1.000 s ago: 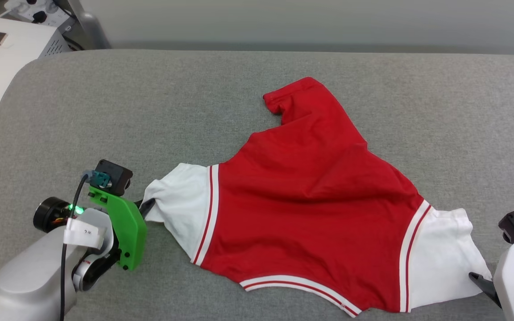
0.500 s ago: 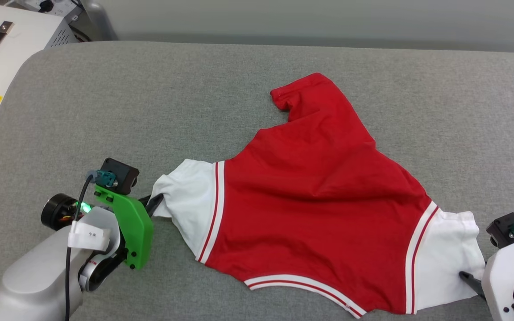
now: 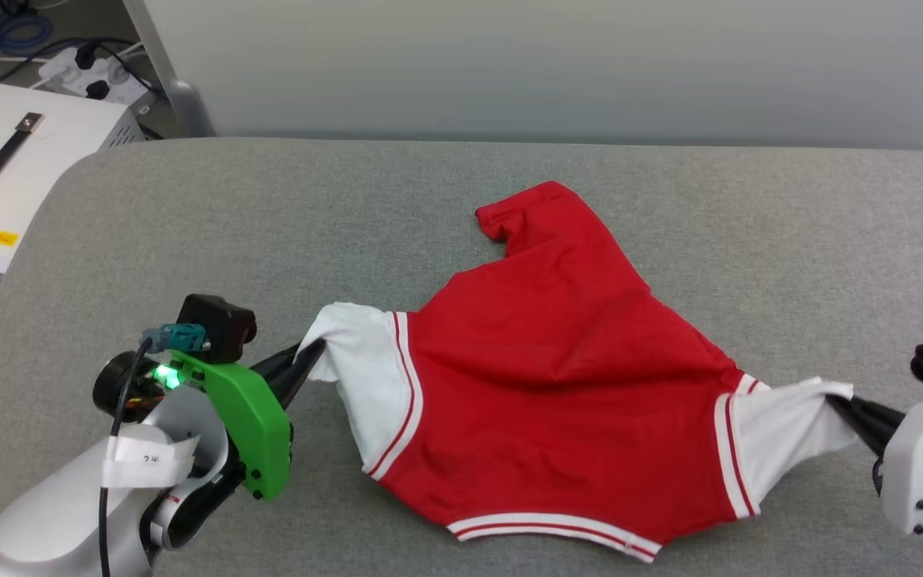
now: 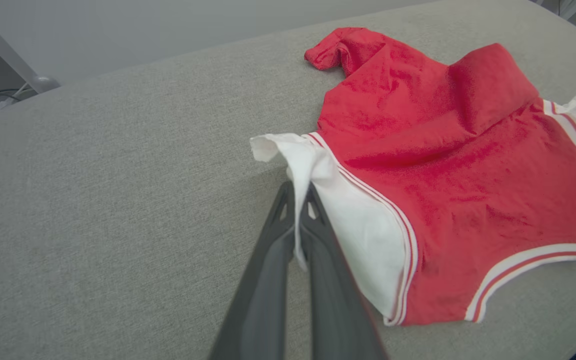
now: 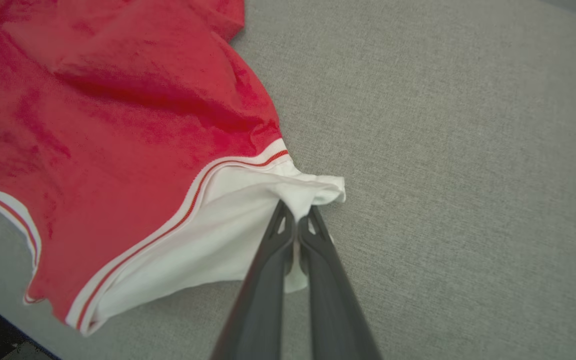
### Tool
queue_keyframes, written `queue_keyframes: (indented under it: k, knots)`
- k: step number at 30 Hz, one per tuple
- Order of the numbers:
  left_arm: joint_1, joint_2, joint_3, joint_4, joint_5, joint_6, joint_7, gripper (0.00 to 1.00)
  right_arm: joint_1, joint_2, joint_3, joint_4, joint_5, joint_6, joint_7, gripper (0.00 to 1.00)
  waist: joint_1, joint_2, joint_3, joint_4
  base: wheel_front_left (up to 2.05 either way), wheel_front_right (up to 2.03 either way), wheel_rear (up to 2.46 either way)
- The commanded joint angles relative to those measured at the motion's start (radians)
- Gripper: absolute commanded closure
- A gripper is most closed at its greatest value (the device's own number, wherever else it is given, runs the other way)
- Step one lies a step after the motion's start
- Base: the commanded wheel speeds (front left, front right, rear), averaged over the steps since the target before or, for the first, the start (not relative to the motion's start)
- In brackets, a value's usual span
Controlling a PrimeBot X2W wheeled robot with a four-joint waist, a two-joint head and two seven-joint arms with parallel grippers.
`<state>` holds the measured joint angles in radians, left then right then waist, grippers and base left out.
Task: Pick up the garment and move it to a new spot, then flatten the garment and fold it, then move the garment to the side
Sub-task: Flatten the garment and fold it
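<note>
One grey fabric-covered surface (image 3: 189,224) spans the head view from edge to edge. One garment (image 3: 558,377) lies on it right of centre, plain red side up, its body resting on the cloth with one corner pointing toward the far edge. It has two white sleeves with red-and-white striped trim, each drawn out sideways into a point. Beyond the surface's left end stands one white case (image 3: 21,176) with a black handle, and past that is one power strip (image 3: 93,72) on the floor. There are two grippers. The left gripper (image 3: 311,353) has its jaws pinched narrow on the end of the sleeve on the left (image 3: 361,361). The right gripper (image 3: 838,398) has its jaws closed the same way on the end of the sleeve on the right (image 3: 782,421).
</note>
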<state>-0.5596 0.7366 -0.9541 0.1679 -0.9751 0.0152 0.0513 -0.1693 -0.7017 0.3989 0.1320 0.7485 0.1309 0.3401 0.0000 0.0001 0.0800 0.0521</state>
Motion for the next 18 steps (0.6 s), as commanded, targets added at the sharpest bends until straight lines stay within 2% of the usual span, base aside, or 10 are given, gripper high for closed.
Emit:
queue_keyframes:
  k: [1,6,13,18]
  knots:
    - [0.009,0.008,0.013,-0.043,-0.004,0.012,-0.012,1.0,0.006,-0.002,-0.039,-0.037,0.014,0.0,-0.01,1.0,0.0,-0.0001,-0.026,-0.005,0.0,0.0,0.0]
    - [-0.022,0.021,0.058,-0.177,-0.004,0.047,-0.036,1.0,0.004,0.002,-0.153,-0.171,0.014,0.0,-0.004,1.0,0.0,-0.0001,-0.046,-0.002,0.0,0.0,0.0]
    - [-0.12,0.035,0.144,-0.327,0.02,0.09,-0.074,1.0,-0.015,0.061,-0.294,-0.348,0.009,0.0,0.01,1.0,0.0,-0.0001,-0.061,-0.001,0.0,0.0,0.0]
    - [-0.211,0.038,0.199,-0.395,0.05,0.11,-0.092,1.0,-0.075,0.091,-0.384,-0.423,0.012,0.0,-0.012,1.0,0.0,-0.0001,-0.056,-0.005,0.0,0.0,0.0]
